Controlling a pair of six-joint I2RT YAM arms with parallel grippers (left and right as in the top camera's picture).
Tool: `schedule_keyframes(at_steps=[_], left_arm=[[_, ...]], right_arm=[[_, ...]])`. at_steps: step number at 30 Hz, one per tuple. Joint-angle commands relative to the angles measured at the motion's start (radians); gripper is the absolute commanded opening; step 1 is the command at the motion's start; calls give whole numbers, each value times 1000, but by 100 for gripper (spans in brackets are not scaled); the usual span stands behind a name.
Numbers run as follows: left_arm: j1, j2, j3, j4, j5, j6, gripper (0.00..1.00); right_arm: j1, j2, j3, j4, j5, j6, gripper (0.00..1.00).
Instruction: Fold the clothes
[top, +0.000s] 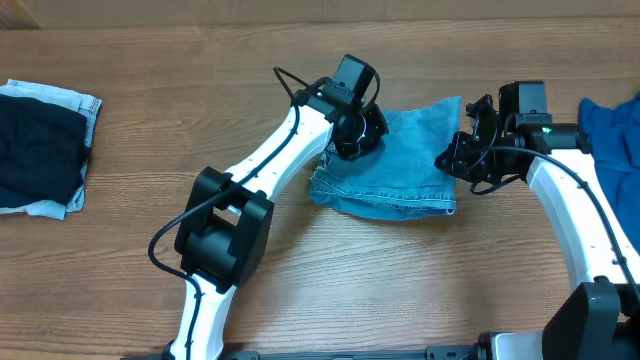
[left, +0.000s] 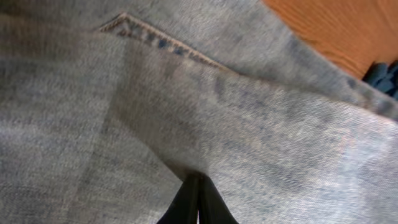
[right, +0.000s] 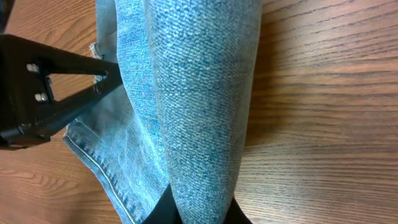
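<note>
Wood-grain tabletop (top: 300, 270) with folded light-blue jeans (top: 405, 165) at its centre. The left pincer (top: 352, 140) is closed tight, pinching denim at the jeans' left edge. The right pincer (top: 452, 160) is clamped on a rolled fold at their right edge. A dark navy piece (top: 35, 150) lies on pale denim (top: 85, 105) at far left, well apart. Brighter blue denim (top: 612, 130) lies at far right, beside the right arm.
</note>
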Motion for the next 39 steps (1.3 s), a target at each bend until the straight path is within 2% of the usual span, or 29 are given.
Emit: schedule_keyframes(at_steps=[1, 4, 6, 10, 15, 21, 26, 33, 39], left_arm=[[-34, 5, -54, -2, -14, -11, 4], [-44, 5, -152, 119, 12, -35, 4], [-53, 5, -245, 280, 63, -66, 4], [-58, 5, -339, 391, 63, -111, 4], [-57, 5, -349, 412, 62, -102, 4], [-53, 5, -348, 451, 66, -42, 4], [-34, 4, -348, 464, 113, -5, 4], [-2, -31, -346, 465, 121, 62, 4], [-3, -43, -315, 520, 170, 77, 4]], right_arm=[[7, -11, 21, 6, 7, 4, 4], [7, -11, 21, 10, 7, 4, 4], [7, -11, 21, 11, 7, 4, 4], [7, -11, 21, 8, 6, 8, 4], [76, -11, 21, 2, -17, 38, 4], [181, -11, 21, 45, 94, 264, 4], [177, -11, 21, 55, 131, 285, 4], [143, -11, 21, -23, 400, 311, 4], [107, -10, 19, -47, 406, 330, 4]])
